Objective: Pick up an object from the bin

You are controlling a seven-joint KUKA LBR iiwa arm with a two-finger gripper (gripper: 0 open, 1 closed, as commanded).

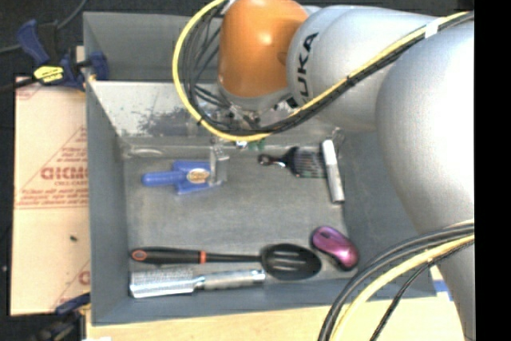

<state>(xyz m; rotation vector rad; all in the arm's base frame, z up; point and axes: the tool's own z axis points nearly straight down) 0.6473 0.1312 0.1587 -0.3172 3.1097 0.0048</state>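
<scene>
Claw: the claw (pixel 219 169) hangs under the arm's orange cover, low over the far middle of the bin floor.
Claw state: released or clenched, I cannot tell.
Nearest thing: a blue plastic tool (pixel 177 177) with a tan round spot at its right end lies flat just left of the claw; that end reaches the claw's tip, and whether they touch is unclear.
Right of the claw: a small black brush (pixel 294 161), and just beyond it a silver-white marker pen (pixel 332 171) running near to far.
Near right: a purple computer mouse (pixel 335 247).
Near side: a black slotted spoon (pixel 239 258) with a red-ringed handle lies left to right, with a silver metal-handled tool (pixel 196 281) alongside it, closer to the near wall.
Bin: grey metal bin (pixel 108 204).
</scene>
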